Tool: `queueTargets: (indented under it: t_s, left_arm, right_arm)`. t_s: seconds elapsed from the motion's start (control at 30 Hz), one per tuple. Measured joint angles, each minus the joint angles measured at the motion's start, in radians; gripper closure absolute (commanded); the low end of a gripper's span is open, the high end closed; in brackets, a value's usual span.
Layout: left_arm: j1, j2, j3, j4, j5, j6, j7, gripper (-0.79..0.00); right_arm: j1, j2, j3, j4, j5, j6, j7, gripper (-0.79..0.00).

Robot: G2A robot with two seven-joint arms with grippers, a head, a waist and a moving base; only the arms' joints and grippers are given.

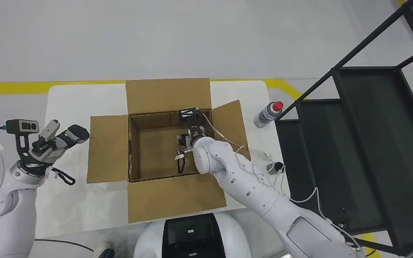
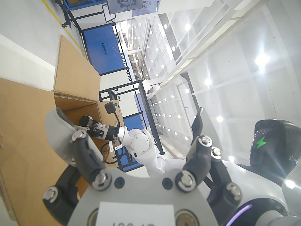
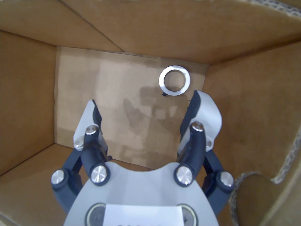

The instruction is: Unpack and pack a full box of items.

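Observation:
The open cardboard box stands mid-table with its four flaps spread out. My right gripper is down inside it, open, with nothing between its fingers. A small silver metal ring lies flat on the box floor, just beyond one fingertip and near a corner. My left gripper is held above the table's left end, clear of the box, open and empty. From the left wrist view the box flap and the right gripper show farther off.
A white spray can with a red cap lies on the table right of the box. A clear bottle lies nearer the right arm. A black metal rack stands beyond the table's right edge.

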Motion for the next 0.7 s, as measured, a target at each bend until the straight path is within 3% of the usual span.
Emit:
queueTargets:
  t_s: [0.47, 0.7]
  left_arm:
    - [0.0, 0.0, 0.0, 0.0, 0.0, 0.0, 0.0, -0.785]
    - [0.0, 0.0, 0.0, 0.0, 0.0, 0.0, 0.0, -0.785]
  right_arm:
    - [0.068, -0.056, -0.028, 0.177, 0.003, 0.105, -0.066, -0.385]
    - [0.109, -0.087, -0.032, 0.272, 0.044, 0.118, -0.087, -0.354]
